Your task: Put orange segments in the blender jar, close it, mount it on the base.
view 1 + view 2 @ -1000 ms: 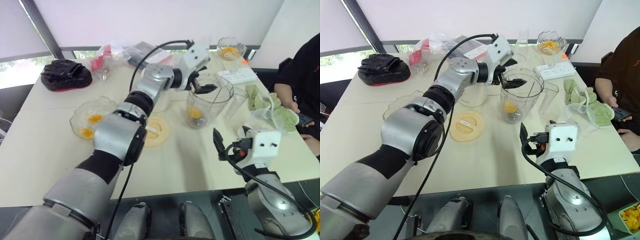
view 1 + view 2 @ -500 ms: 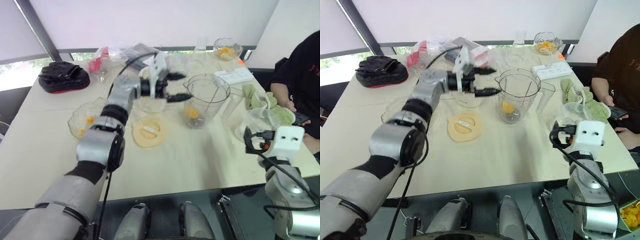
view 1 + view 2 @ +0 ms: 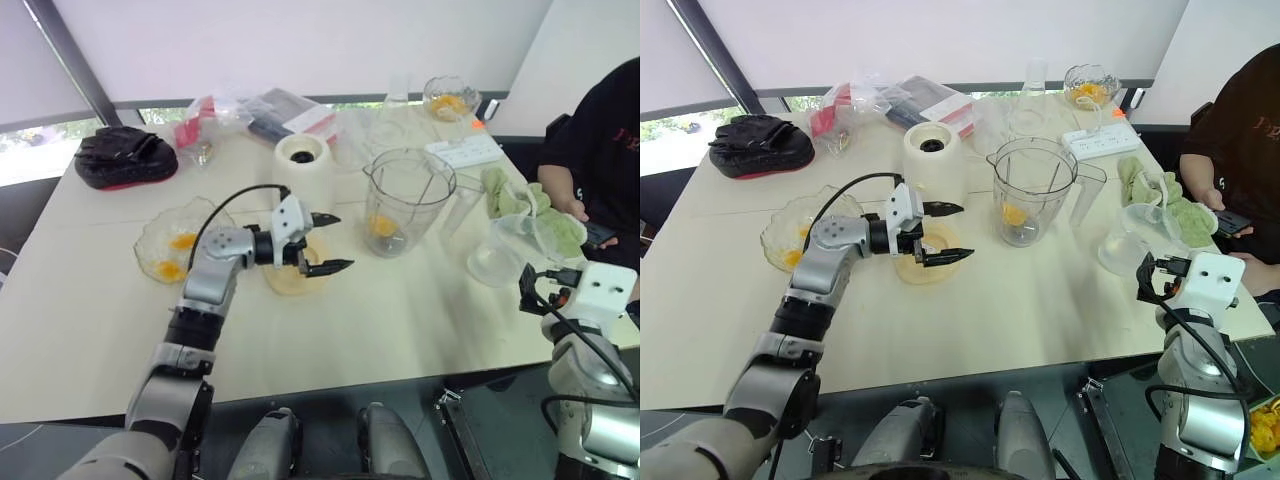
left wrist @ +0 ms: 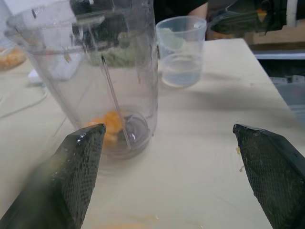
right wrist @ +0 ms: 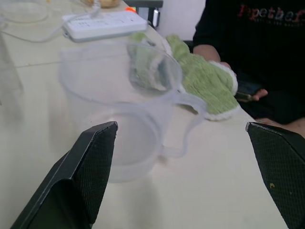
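The clear blender jar [image 3: 405, 200] stands open-topped mid-table with a few orange segments [image 3: 381, 226] at its bottom, also seen in the left wrist view as orange segments [image 4: 110, 121]. More orange segments [image 3: 182, 241] lie in a scalloped glass bowl [image 3: 150, 235] at the left. The cream base [image 3: 303, 170] stands behind the flat beige lid [image 3: 283, 282]. My left gripper [image 3: 344, 240] hovers open and empty over the lid, pointing at the jar. My right gripper [image 3: 535, 290] is open and empty at the table's right edge, facing a clear measuring cup [image 5: 124, 133].
A green cloth [image 3: 520, 200], a white power strip [image 3: 462, 150] and a person [image 3: 600, 130] are on the right. A small bowl of orange pieces [image 3: 448, 97], plastic bags [image 3: 260, 105] and black gloves [image 3: 125, 155] line the far side.
My left gripper came away from the jar's mouth, down and to the left, to above the lid. The right arm swung out to the right, toward the table edge.
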Motion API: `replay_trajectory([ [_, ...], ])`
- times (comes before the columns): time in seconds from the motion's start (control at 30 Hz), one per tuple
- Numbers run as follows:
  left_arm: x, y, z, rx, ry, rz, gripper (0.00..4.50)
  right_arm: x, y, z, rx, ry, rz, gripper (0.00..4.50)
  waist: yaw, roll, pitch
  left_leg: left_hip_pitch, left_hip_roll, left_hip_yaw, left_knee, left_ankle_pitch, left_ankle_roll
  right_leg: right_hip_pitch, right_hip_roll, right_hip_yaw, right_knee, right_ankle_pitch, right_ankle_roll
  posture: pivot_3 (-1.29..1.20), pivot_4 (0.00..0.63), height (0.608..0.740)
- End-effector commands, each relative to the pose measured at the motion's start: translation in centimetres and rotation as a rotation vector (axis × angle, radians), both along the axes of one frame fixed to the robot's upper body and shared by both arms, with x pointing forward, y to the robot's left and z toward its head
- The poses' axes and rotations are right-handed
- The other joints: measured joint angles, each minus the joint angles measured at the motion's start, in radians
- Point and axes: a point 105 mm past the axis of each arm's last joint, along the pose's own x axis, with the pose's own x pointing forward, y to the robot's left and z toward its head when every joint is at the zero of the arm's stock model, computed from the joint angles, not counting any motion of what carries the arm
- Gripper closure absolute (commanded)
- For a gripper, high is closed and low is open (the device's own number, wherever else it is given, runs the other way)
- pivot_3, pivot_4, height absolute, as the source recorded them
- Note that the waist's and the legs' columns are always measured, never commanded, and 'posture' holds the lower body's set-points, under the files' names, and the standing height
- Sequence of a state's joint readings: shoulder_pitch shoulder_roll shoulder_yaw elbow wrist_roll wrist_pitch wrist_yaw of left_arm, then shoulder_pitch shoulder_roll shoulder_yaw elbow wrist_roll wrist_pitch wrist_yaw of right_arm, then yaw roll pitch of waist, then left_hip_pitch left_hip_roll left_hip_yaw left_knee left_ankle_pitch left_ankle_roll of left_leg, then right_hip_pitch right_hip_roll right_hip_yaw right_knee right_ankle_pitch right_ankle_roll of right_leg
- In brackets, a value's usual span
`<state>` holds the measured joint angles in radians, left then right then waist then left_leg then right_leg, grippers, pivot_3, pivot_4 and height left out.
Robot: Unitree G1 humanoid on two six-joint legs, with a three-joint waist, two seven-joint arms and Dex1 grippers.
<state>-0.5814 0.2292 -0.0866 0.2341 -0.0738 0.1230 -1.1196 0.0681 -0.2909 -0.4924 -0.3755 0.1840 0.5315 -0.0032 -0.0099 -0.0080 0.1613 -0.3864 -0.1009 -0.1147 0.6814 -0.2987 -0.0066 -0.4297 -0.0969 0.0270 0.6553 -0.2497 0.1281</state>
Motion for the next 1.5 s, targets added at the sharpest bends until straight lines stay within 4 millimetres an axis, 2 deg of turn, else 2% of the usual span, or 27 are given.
replay_trajectory([
  [0.03, -0.4, -0.5, 1.0, -0.031, -0.040, 0.019, 0.03, 0.3, -1.0, 1.0, -0.023, -0.041, -0.023, 0.00, 0.001, 0.000, 0.000, 0.000, 0.000, 0.000, 0.000, 0.000, 0.000, 0.000, 0.000, 0.000, 0.000, 0.000, 0.000, 0.00, 0.150, 0.740],
  [0.3, -0.1, -0.2, 0.9, -0.036, -0.049, 0.079, 0.03, 0.6, -3.0, 0.5, 0.009, -0.041, -0.091, 0.00, 0.000, 0.001, 0.000, 0.000, 0.000, 0.000, 0.000, 0.000, 0.000, 0.000, 0.000, 0.000, 0.000, 0.000, 0.000, 0.00, 0.150, 0.740],
  [1.03, 0.5, 0.4, 1.4, -0.016, -0.099, 0.107, 0.03, 1.8, -5.6, 0.0, 0.002, -0.050, -0.149, 0.00, 0.000, 0.002, 0.000, 0.000, 0.000, 0.001, 0.000, 0.000, 0.000, 0.001, 0.000, 0.000, -0.002, 0.000, 0.000, 0.00, 0.150, 0.740],
  [1.5, 0.5, 1.3, 1.5, -0.004, -0.114, 0.136, 0.03, 3.7, -6.4, -0.2, 0.010, -0.054, -0.142, 0.00, -0.001, 0.002, 0.000, 0.000, 0.000, 0.001, -0.001, 0.000, 0.000, 0.001, 0.000, 0.000, -0.003, 0.000, 0.000, 0.00, 0.150, 0.740],
])
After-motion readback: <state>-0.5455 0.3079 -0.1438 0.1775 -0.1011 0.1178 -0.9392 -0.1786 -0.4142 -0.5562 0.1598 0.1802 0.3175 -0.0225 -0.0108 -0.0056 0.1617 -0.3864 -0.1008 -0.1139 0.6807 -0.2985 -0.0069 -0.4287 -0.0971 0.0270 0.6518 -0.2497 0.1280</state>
